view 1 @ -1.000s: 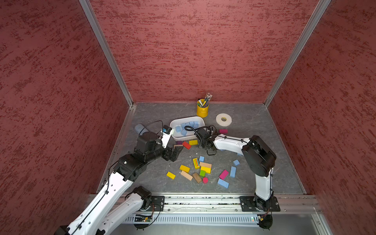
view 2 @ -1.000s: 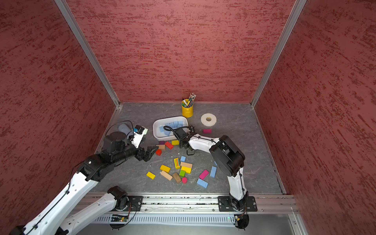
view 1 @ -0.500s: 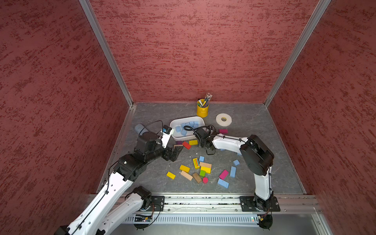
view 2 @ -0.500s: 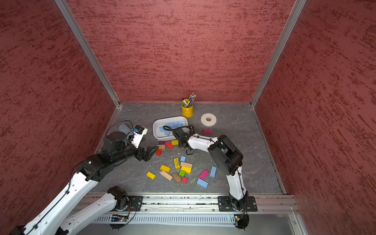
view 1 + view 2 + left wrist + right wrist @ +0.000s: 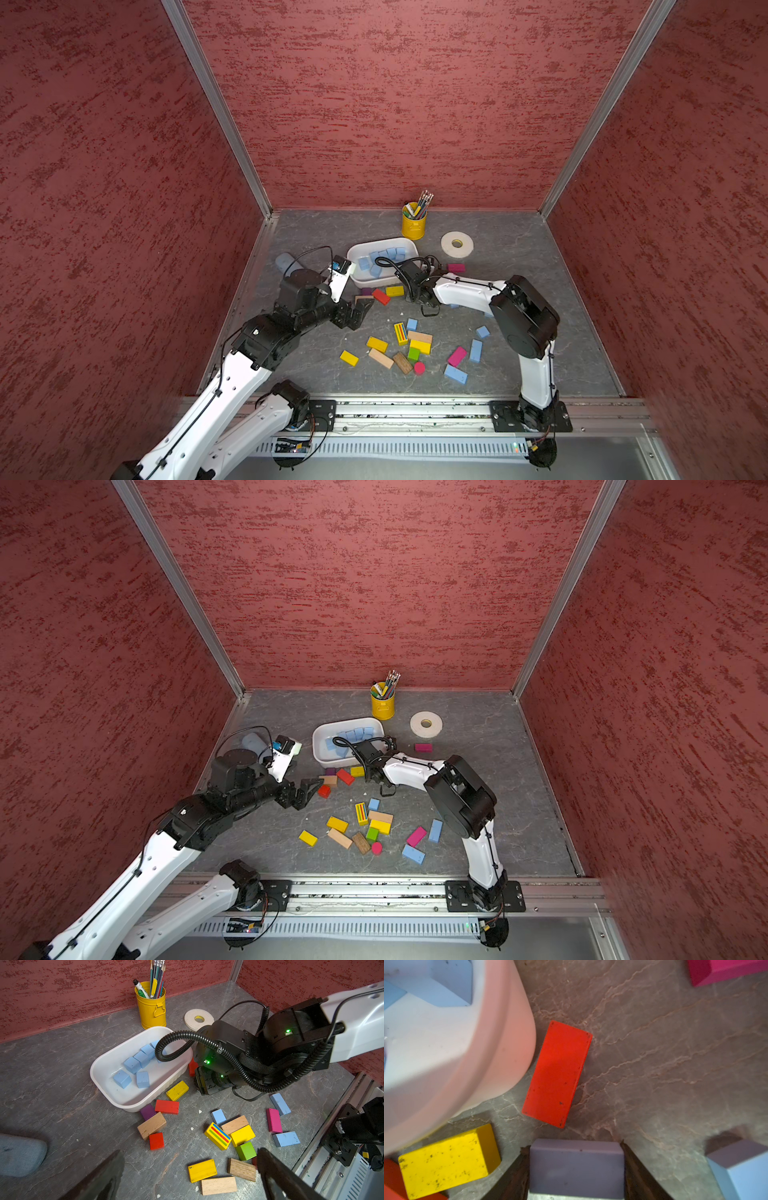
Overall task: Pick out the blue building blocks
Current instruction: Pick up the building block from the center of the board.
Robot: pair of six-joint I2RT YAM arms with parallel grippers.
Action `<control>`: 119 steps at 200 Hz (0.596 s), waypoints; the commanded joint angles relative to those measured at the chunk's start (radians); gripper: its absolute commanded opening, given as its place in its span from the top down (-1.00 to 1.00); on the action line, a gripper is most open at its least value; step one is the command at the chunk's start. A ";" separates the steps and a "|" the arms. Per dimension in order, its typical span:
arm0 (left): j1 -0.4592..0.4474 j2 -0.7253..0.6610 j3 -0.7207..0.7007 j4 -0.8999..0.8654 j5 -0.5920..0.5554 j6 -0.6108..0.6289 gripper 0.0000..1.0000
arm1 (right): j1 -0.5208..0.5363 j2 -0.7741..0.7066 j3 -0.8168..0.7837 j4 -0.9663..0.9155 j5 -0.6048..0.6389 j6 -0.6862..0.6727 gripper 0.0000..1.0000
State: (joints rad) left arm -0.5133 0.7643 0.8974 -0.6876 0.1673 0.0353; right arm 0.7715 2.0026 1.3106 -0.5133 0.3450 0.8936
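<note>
- Right gripper [image 5: 574,1147] has narrowed over the last second and now clamps a blue block [image 5: 577,1169] between both fingers, just beside the white tray [image 5: 446,1043]; whether the block has left the table [image 5: 675,1064] I cannot tell
- Grasp looks made; a lift and a short carry into the tray should follow
- Left gripper [image 5: 358,312] has not moved; jaws wide, empty
- Several blue blocks [image 5: 133,1065] already lie in the tray; a few more [image 5: 476,350] wait loose on the table, so the sorting is perhaps half done

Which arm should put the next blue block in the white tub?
Right. Its jaws clasp a bluish block right beside the tub; the left jaws stand open and empty.
</note>
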 commanded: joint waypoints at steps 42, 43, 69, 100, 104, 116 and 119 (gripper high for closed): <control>0.006 -0.014 -0.006 0.012 0.008 0.014 -0.99 | 0.009 -0.085 0.000 -0.028 0.055 0.010 -0.06; 0.006 -0.014 -0.006 0.011 0.008 0.014 -1.00 | 0.009 -0.087 0.001 -0.027 0.055 0.010 -0.06; 0.006 -0.014 -0.006 0.013 0.008 0.015 -1.00 | 0.009 -0.128 0.005 -0.031 0.060 0.007 -0.06; 0.005 -0.015 -0.006 0.013 0.008 0.014 -0.99 | 0.009 -0.171 0.027 -0.036 0.064 -0.007 -0.05; 0.006 -0.016 -0.007 0.013 0.008 0.014 -1.00 | 0.009 -0.173 0.032 -0.036 0.066 -0.008 -0.05; 0.006 -0.014 -0.006 0.014 0.008 0.014 -0.99 | 0.009 -0.177 0.051 -0.036 0.069 -0.022 -0.05; 0.006 -0.015 -0.006 0.013 0.007 0.014 -1.00 | 0.009 -0.177 0.057 -0.036 0.070 -0.026 -0.05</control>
State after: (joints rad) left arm -0.5133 0.7635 0.8974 -0.6876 0.1673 0.0353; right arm 0.7715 1.8580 1.3174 -0.5316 0.3737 0.8822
